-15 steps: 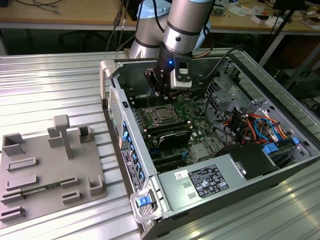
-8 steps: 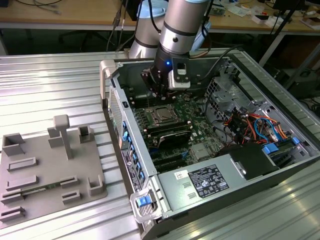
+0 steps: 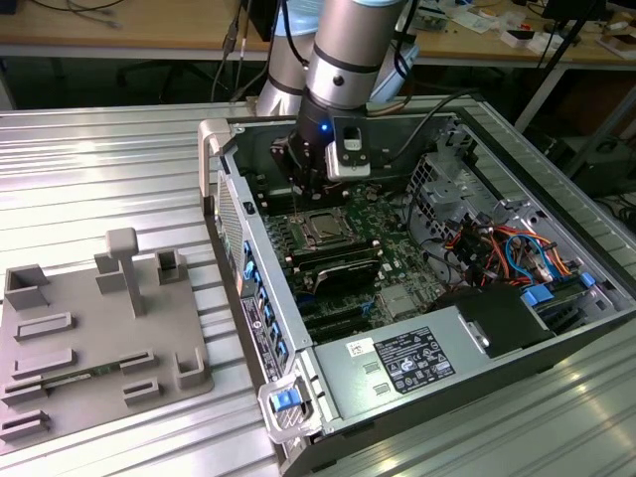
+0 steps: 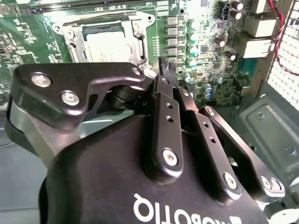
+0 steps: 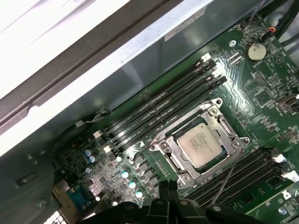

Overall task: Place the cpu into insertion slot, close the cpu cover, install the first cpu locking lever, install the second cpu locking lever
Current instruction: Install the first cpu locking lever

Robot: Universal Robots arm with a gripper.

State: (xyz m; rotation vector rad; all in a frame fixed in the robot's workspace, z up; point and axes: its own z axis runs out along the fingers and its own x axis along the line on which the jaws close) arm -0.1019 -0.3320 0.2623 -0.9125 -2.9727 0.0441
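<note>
The cpu (image 5: 201,144) lies flat in the insertion slot (image 5: 186,176), its silvery top face up; it also shows in the second wrist view (image 4: 108,45). The cpu cover (image 5: 225,127) lies down around it as a metal frame. One thin wire lever (image 5: 227,179) sticks out free from the socket's corner, and another (image 5: 161,138) runs along the socket's edge. My gripper (image 5: 163,195) hovers a short way off the socket's corner, over the small capacitors, fingers drawn together with nothing seen between them. In the exterior view it (image 3: 306,191) hangs just behind the socket (image 3: 323,230).
Long black memory slots (image 5: 159,105) flank the socket on both sides. The open computer case (image 3: 268,328) has metal walls close around the arm, with a power supply (image 3: 407,363) and cable bundles (image 3: 497,248). A grey fixture plate (image 3: 89,328) lies at the exterior view's left.
</note>
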